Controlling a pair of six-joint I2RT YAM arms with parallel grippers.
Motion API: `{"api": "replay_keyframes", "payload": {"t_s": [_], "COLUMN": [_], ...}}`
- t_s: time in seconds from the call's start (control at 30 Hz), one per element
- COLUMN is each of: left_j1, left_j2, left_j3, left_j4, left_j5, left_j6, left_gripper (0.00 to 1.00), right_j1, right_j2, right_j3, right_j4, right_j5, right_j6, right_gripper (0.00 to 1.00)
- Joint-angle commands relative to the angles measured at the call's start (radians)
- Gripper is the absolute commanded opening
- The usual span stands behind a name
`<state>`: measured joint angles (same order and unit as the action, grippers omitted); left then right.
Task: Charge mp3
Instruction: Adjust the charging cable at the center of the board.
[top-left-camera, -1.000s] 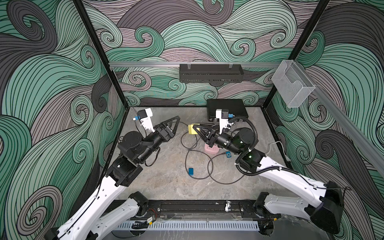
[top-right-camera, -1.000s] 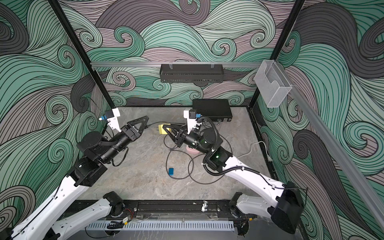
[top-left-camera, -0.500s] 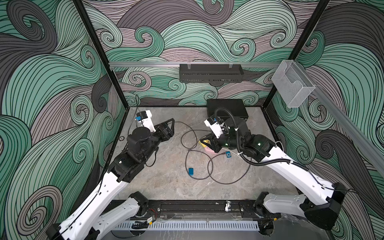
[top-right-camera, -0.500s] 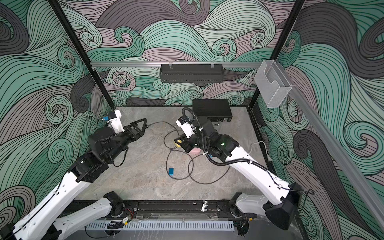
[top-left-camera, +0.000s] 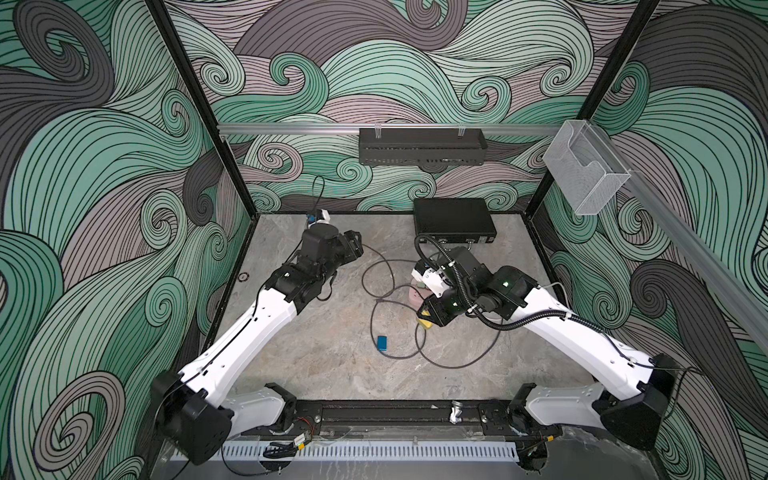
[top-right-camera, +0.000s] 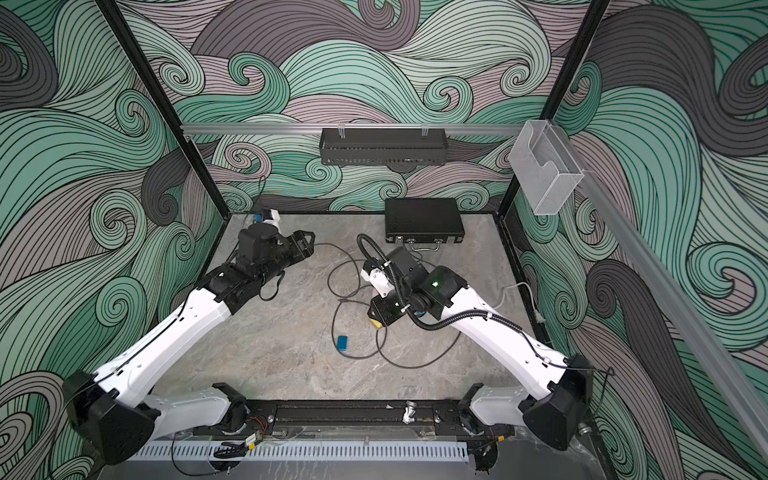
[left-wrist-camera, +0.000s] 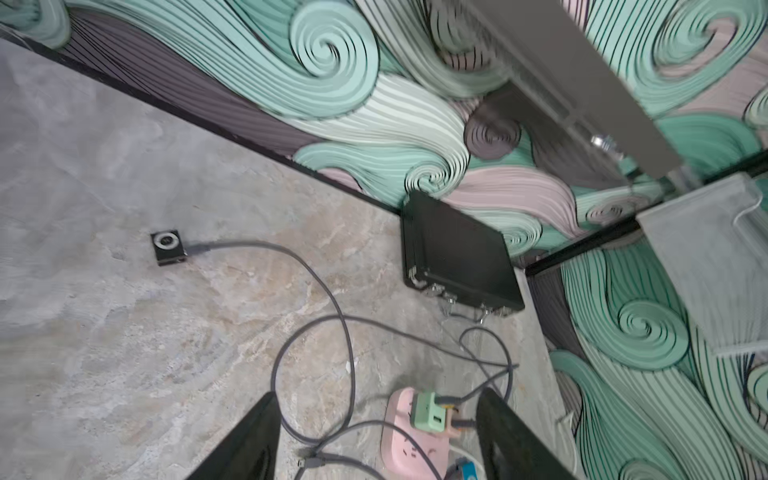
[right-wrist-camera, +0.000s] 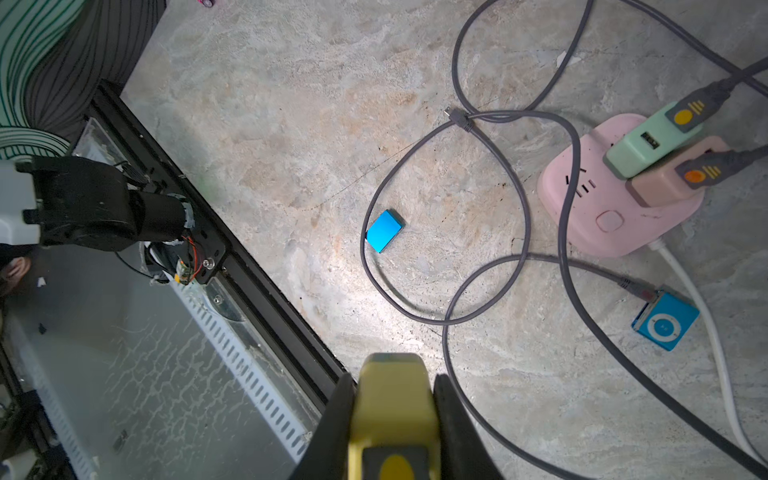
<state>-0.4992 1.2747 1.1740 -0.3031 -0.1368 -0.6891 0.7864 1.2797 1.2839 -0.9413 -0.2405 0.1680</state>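
Wavy green and grey walls are seen around a grey stone surface. A pink power strip is laid near the middle of it. A green charger and a peach charger are plugged into the strip side by side, and a plug is pushed into each one. Grey cables are looped all over the surface.

A blue mp3 player is laid just beside the strip, with a cable plugged into it. A black mp3 player is laid near the back wall, well apart from the strip, also with a cable plugged in. A small blue block is laid inside a loop of cable. One loose cable end is laid where two cables cross.

A yellow charger is pinched tight by the right gripper, close to the strip. The left gripper is spread wide and is empty. A black case is set against the back wall.
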Motion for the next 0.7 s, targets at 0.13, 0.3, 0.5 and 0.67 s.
{"api": "replay_keyframes", "payload": {"t_s": [0.13, 0.3, 0.5, 0.67], "left_j1": [-0.025, -0.071, -0.196, -0.224], "left_j2": [0.231, 0.277, 0.386, 0.503], "left_j3": [0.063, -0.044, -0.112, -0.053], "left_j4": [-0.166, -0.143, -0.005, 0.110], "left_j5": [0.264, 0.326, 0.202, 0.084], "left_j6": [0.265, 0.412, 0.542, 0.623], "left_gripper": [0.72, 0.74, 0.76, 0.77], "right_j1": [0.007, 0.003, 0.003, 0.002], "right_j2": [-0.039, -0.005, 0.033, 0.011], "right_j3": [-0.001, 0.058, 0.078, 0.100], "right_j4": [-0.012, -0.008, 0.001, 0.002], "right_j5": [0.013, 0.041, 0.026, 0.006], "right_j6": [0.033, -0.009, -0.023, -0.025], "right_gripper": [0.00, 0.00, 0.00, 0.00]}}
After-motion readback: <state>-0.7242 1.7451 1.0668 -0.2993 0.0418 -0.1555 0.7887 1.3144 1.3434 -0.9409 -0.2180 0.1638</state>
